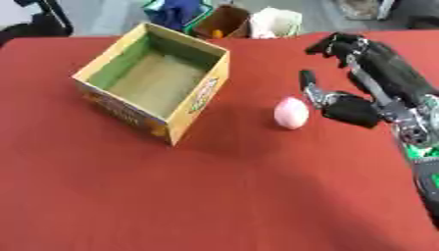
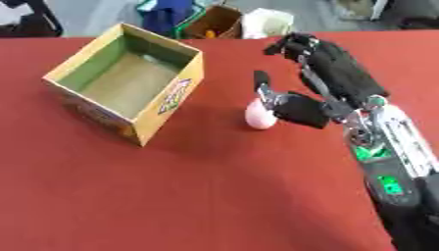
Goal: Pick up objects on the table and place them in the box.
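Observation:
A pale pink egg-shaped object [image 1: 291, 112] lies on the red table [image 1: 214, 186], to the right of the box. The cardboard box [image 1: 154, 81] stands open and looks empty, its inside green and tan. My right hand [image 1: 356, 105] comes in from the right and sits just right of the pink object, thumb pointing up beside it and fingers spread and slightly bent above. It holds nothing. My left hand shows in neither view.
Beyond the table's far edge stand a brown container [image 1: 221, 22], a white bag [image 1: 276, 22] and something blue [image 1: 176, 12]. Open red table surface stretches across the front and left.

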### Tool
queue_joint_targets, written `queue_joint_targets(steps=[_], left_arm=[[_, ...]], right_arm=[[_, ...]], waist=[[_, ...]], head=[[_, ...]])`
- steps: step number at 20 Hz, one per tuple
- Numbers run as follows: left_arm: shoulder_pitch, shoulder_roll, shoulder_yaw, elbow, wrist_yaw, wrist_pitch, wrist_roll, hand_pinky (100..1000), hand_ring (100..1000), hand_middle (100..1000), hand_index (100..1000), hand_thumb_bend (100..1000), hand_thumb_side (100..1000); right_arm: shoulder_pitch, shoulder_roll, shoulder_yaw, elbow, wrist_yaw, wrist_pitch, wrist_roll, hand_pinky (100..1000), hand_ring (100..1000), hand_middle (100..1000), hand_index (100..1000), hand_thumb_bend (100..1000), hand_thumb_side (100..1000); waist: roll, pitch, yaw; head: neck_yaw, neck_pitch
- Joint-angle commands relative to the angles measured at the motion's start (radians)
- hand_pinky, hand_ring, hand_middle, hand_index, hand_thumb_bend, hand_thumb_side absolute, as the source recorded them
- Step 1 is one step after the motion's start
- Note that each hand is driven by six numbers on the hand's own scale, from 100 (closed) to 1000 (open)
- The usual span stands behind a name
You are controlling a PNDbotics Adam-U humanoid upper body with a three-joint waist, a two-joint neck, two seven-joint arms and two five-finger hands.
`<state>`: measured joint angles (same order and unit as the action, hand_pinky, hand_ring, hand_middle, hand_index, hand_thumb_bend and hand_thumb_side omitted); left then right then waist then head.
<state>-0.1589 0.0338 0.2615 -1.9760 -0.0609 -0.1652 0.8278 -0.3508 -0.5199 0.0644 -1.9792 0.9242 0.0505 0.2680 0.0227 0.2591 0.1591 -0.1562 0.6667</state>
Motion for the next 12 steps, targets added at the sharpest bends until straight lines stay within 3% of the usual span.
queue_joint_targets(steps=[1, 6, 12], left_arm=[[-0.008, 0.01, -0.001, -0.01, 0.0, 0.001, -0.004, 198, 253, 241, 341, 100, 481], [-0.008, 0.009, -0.002, -0.009, 0.003, 0.001, -0.005, 198, 253, 240, 340, 100, 481], [-0.007, 0.006, -0.004, -0.007, 0.008, -0.001, -0.009, 199, 252, 238, 339, 100, 481]], right_arm=[[-0.006, -0.046, 0.004, -0.021, 0.018, 0.013, 0.017, 609, 759, 791, 875, 303, 878], [-0.004, -0.069, 0.009, -0.021, -0.009, 0.007, 0.054, 623, 771, 805, 887, 459, 779], [-0.007, -0.088, 0.011, -0.021, -0.06, 0.007, 0.154, 631, 779, 812, 907, 545, 676]], waist=[[0.0, -0.012, 0.002], [0.0, -0.003, 0.004], [0.005, 0.012, 0.005]], head=[[-0.003, -0.003], [-0.004, 0.033], [-0.005, 0.043]])
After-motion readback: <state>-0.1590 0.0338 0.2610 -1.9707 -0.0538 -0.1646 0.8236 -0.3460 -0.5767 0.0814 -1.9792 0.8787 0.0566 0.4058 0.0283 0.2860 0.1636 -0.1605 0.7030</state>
